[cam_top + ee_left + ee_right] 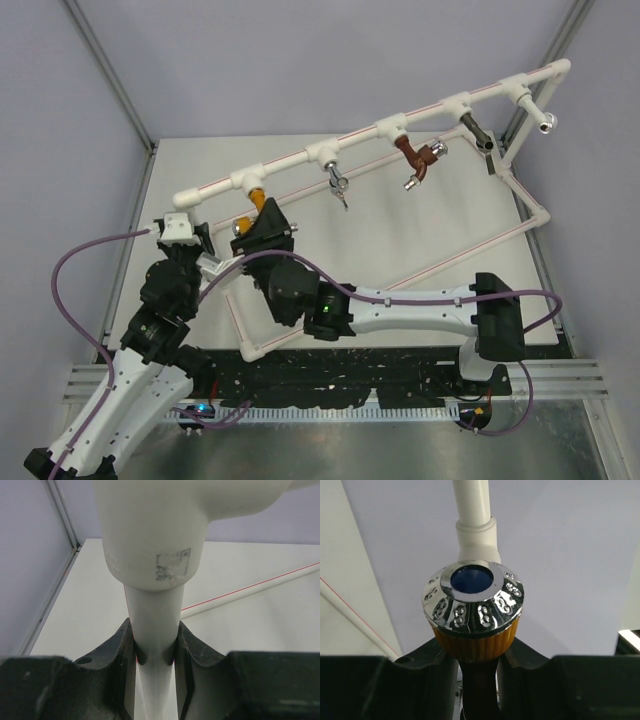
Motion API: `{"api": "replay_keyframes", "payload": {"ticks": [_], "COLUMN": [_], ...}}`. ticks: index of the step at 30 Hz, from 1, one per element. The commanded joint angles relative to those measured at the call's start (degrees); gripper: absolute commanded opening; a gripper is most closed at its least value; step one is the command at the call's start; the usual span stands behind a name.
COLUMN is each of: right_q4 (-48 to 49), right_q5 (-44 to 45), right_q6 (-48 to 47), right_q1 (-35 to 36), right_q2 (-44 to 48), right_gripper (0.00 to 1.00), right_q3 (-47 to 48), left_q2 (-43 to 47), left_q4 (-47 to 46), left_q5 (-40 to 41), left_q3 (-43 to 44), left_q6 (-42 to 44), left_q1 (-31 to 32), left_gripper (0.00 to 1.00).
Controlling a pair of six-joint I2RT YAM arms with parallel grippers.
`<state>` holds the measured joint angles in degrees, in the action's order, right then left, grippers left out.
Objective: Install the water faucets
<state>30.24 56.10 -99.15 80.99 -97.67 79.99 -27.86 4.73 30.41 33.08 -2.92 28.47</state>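
Two firm grips near the left edge of the worktop (220,155). The left gripper (155,655) clamps the pipe (152,615); the right gripper (477,662) clamps the tap (472,605).

A white pipe frame (358,139) stands on the pale table (200,160). Its upper pipe goes from the near left to the far right and carries several tee pieces. Under a tee piece in the middle hangs a small silver tap (339,186). To the right of it is a reddish-brown tap (412,156) with a silver knob, further right a dark grey tap (479,131), and at the far right end a second silver tap (546,122). Thin red lines run along the pipes. In the left wrist view a white fitting (150,530) shows a faint grey stamp. Grey-violet walls (300,60) stand around the table, and a metal rail (580,376) lies along the near edge.
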Motion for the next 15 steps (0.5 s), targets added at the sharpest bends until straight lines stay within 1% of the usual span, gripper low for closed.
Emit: {"api": "replay_keyframes", "payload": {"ticks": [1, 2, 3, 4, 5, 6, 7, 8, 9, 10, 11, 12, 13, 14, 15], "right_q4": [-2.1, -3.6, -5.8, -7.0, -8.4, -9.0, -9.8, -9.7, -8.5, -7.4, -3.2, -0.8, 4.7, 7.7, 12.1], "right_q5": [-4.3, -4.7, -5.7, -7.6, -8.6, -11.6, -13.7, -18.0, -20.2, -25.7, -27.8, -29.8, -30.7, -32.3, -32.4], "right_q6": [27.4, 31.5, 41.3, 47.2, 56.8, 63.2, 74.7, 80.1, 92.8, 98.6, 111.2, 122.9, 127.4, 135.9, 139.4], "right_q1": [-0.2, -0.3, -0.3, -0.6, -0.7, -1.4, -2.4, -3.8, -5.0, -7.3, -8.9, -11.3, -12.3, -14.3, -14.8], "right_q2": [0.6, 1.9, 2.5, 4.3, 5.3, 7.5, 8.7, 11.3, 12.8, 14.9, 16.0, 17.7, 18.1, 18.7, 18.9], "right_gripper": [0.05, 0.05, 0.05, 0.05, 0.05, 0.05, 0.05, 0.05, 0.05, 0.05, 0.05, 0.05, 0.05, 0.05, 0.05], "right_q3": [8.5, 9.0, 9.9, 10.1, 9.9, 8.9, 8.0, 6.0, 4.3, 1.3, -1.1, -5.5, -7.4, -10.8, -12.0], "left_q2": [-0.4, -0.4, -0.4, -0.4, -0.4, -0.4, -0.5, -0.5, -0.5, -0.4, -0.4, -0.4, -0.4, -0.4, -0.4], "left_q4": [-2.9, -2.8, -2.9, -2.9, -2.9, -2.9, -2.9, -2.8, -2.8, -2.9, -2.9, -2.8, -2.9, -2.8, -2.9], "left_q5": [-11.9, -11.9, -12.0, -11.9, -11.9, -11.9, -11.9, -12.0, -12.0, -12.0, -12.0, -12.0, -12.0, -11.9, -11.9], "left_q3": [0.8, 0.8, 0.8, 0.8, 0.8, 0.8, 0.8, 0.8, 0.8, 0.8, 0.8, 0.7, 0.7, 0.7, 0.8], "left_q6": [-1.6, -1.6, -1.6, -1.6, -1.6, -1.6, -1.6, -1.6, -1.7, -1.7, -1.7, -1.6, -1.6, -1.6, -1.6], "left_q1": [2.3, 2.2, 2.2, 2.1, 2.1, 2.2, 2.2, 2.3, 2.1, 2.2, 2.2, 2.2, 2.2, 2.2, 2.3], "left_gripper": [0.00, 0.00, 0.00, 0.00, 0.00, 0.00, 0.00, 0.00, 0.00, 0.00, 0.00, 0.00, 0.00, 0.00, 0.00]}}
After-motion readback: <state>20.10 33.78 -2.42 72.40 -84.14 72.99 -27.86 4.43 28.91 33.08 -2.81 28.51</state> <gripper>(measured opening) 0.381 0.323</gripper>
